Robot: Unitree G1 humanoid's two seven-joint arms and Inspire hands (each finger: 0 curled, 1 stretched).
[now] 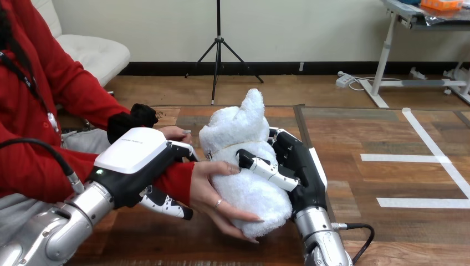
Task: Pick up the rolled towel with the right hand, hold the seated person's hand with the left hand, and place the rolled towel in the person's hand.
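The right robot hand (294, 166), at the rolled towel's (244, 138) four o'clock, grips it against the person's hand (213, 191) cupped at seven o'clock; the left robot hand (136, 160) clasps the person's wrist (174, 180), apparently steadying it over the desk (388, 233).

Wooden table (354, 133), plank-patterned top, white tape strips (421, 158) lying flat on its right part

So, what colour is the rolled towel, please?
The rolled towel is plain white, without any pattern. The head view shows it best.
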